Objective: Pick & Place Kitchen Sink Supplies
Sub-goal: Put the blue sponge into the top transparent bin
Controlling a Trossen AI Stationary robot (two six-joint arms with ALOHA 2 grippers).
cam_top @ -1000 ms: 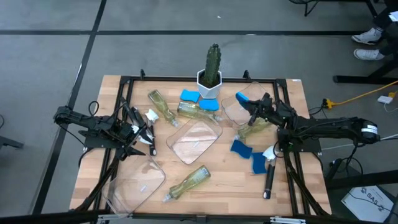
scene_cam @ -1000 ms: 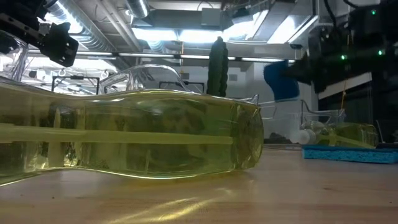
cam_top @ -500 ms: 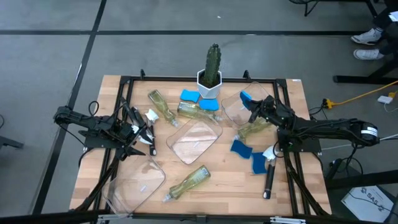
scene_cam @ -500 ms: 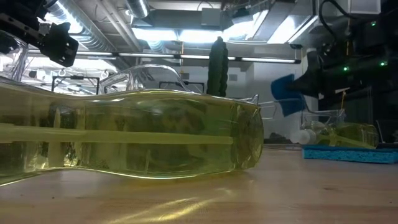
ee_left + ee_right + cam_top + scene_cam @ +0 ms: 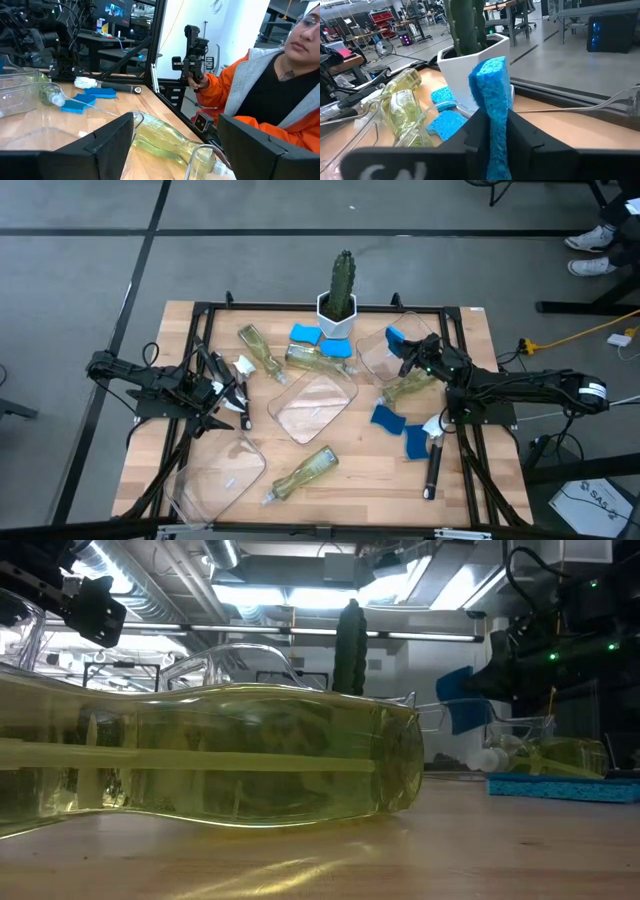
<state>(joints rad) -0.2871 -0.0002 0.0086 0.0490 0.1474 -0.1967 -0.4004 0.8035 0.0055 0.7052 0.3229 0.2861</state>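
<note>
Right gripper (image 5: 403,350): I see its fingers clamped on a blue sponge (image 5: 492,95), which stands upright between them, over the clear tray (image 5: 378,362) near the cactus pot (image 5: 337,315).
Left gripper (image 5: 235,392): I see it waiting with fingers apart, at the left side of the table (image 5: 470,340).
Other supplies: bottles, sponges and a brush (image 5: 432,465) lie on the table.

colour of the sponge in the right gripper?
Bright blue sponge, pinched in the right gripper; clearest in the right wrist view.
</note>
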